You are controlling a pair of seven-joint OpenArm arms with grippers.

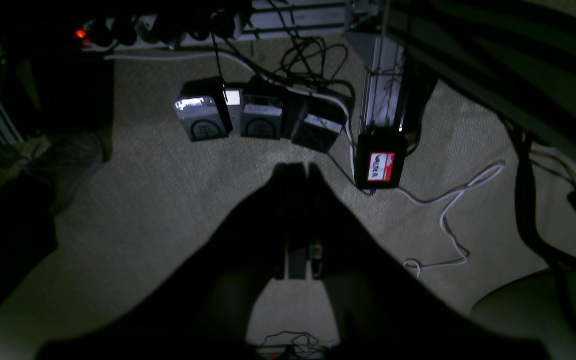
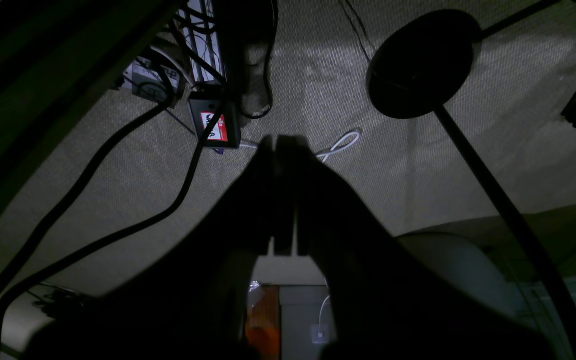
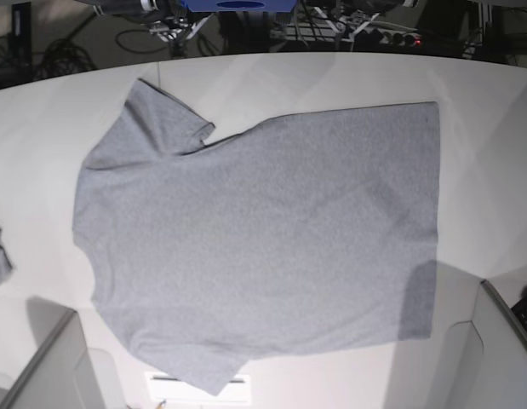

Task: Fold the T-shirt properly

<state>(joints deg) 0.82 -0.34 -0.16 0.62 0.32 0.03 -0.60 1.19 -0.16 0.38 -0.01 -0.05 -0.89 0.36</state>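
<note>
The T-shirt (image 3: 263, 239) lay flat and unfolded across the table (image 3: 331, 77), collar toward nine o'clock, while the left gripper (image 1: 299, 170) and right gripper (image 2: 284, 142) hung closed and empty over the floor, so every fold remained.

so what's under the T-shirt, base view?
The T-shirt lies flat on the white table. A white label pokes out beneath its lower edge; anything else beneath is covered.

- The black box (image 1: 381, 162) on the carpet carries a red and white label (image 1: 381, 166) with dark lettering, too blurred to read from the left wrist view.
- The same label (image 2: 213, 126) shows in the right wrist view, again unreadable.
- The grey boxes (image 1: 203, 120) bear round marks, not legible.
- The T-shirt (image 3: 263, 239) shows its plain side, no lettering.
</note>
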